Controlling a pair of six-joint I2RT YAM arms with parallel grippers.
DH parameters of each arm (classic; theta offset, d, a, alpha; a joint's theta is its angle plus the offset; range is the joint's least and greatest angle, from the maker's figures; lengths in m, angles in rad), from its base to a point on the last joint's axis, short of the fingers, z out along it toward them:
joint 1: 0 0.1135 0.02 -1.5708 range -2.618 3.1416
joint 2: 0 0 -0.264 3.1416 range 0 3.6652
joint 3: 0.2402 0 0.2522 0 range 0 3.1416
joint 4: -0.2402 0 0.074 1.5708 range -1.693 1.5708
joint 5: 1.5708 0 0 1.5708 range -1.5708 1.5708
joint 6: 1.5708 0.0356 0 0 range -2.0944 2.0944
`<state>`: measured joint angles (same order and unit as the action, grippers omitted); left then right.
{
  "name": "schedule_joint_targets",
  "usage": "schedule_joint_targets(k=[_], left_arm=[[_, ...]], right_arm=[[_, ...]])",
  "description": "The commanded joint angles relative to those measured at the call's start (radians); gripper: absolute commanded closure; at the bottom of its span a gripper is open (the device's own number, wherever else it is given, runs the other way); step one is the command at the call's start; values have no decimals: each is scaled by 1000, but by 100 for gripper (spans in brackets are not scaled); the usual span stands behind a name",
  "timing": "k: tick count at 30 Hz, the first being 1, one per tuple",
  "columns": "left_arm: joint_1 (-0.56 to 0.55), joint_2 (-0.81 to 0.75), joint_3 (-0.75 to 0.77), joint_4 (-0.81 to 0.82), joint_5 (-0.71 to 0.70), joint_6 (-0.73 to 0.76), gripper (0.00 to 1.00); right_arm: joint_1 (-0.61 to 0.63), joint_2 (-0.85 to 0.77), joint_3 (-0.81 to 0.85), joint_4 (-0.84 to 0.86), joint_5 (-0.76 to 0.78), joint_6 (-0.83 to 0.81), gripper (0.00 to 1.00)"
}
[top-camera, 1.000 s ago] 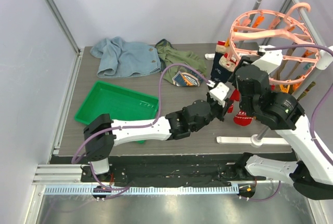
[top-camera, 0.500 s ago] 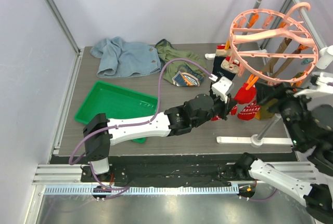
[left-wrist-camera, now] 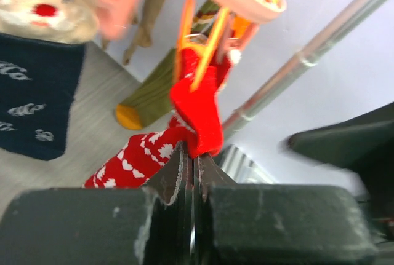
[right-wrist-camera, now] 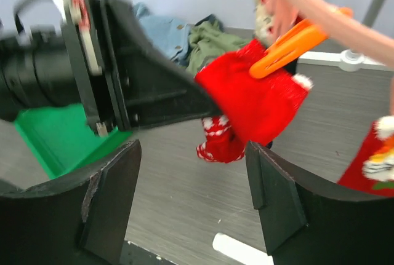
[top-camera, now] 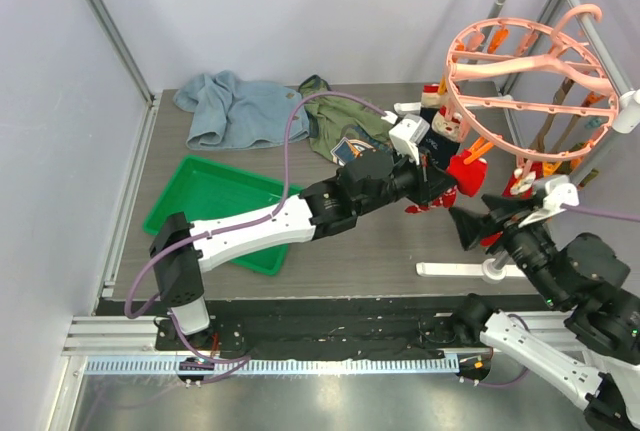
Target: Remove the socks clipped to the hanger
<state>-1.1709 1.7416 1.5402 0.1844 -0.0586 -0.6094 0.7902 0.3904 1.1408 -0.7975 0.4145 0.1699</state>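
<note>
The salmon-pink hanger [top-camera: 525, 61] hangs from the rack at the right, with socks still clipped under it. An orange clip [right-wrist-camera: 289, 47] holds a red sock with white pattern [top-camera: 465, 173] by its cuff. My left gripper [top-camera: 440, 186] is shut on this sock [left-wrist-camera: 197, 105], with its jaws pinching the fabric just below the clip. My right gripper [top-camera: 480, 221] stands open below and in front of the sock [right-wrist-camera: 258, 102], touching nothing. A dark navy sock [left-wrist-camera: 37, 105] and a brown sock with an orange toe [left-wrist-camera: 148, 99] hang close by.
A green tray [top-camera: 215, 206] lies on the table at the left. A light-blue garment [top-camera: 235, 111] and an olive-green one [top-camera: 345, 121] lie at the back. The rack's white foot [top-camera: 480, 271] and grey pole [left-wrist-camera: 308, 56] stand close to both grippers.
My right arm has pulled back from the hanger, down and toward the near edge, and its jaws have opened wider. My left gripper has risen toward the hanger, still shut on the red sock.
</note>
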Motion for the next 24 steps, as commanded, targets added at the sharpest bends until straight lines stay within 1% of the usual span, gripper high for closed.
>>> schedule_joint_targets(k=[1,3,5,10,11,13,14,16,17,19,20,22,24], left_arm=[[-10,-54,90,-25,52,-87,100],[-9,-37,127,-58,65,-95,100],[-9,-27,152,-74,114,-112,100],[-9,-40,143,-43,161,-154,100],[-9,-43,135,-39,170,-161,100],[-10,-50,127,-40,172,-164,100],[-9,-51,123,-42,174,-164,100],[-9,-53,120,-40,178,-164,100],[-9,-51,123,-43,184,-162,100],[-9,-45,130,-48,194,-162,100],[-9,-42,141,-56,197,-162,100],[-9,-31,159,-69,212,-162,100],[-10,-24,172,-77,215,-162,98]], right_arm=[[1,-79,-128,115,-100,-107,22],[1,-99,-176,138,-71,-110,21],[1,-122,-200,178,-71,-125,20],[3,-113,-260,238,-54,-164,19],[1,-99,-263,241,-46,-165,20],[3,-93,-269,257,-19,-165,26],[3,-94,-271,262,-13,-164,35],[1,-101,-277,273,3,-165,49],[1,-107,-280,277,10,-164,62],[1,-114,-294,287,11,-197,74],[1,-116,-299,291,3,-207,84],[3,-110,-311,296,-20,-224,98],[1,-107,-305,288,-20,-219,99]])
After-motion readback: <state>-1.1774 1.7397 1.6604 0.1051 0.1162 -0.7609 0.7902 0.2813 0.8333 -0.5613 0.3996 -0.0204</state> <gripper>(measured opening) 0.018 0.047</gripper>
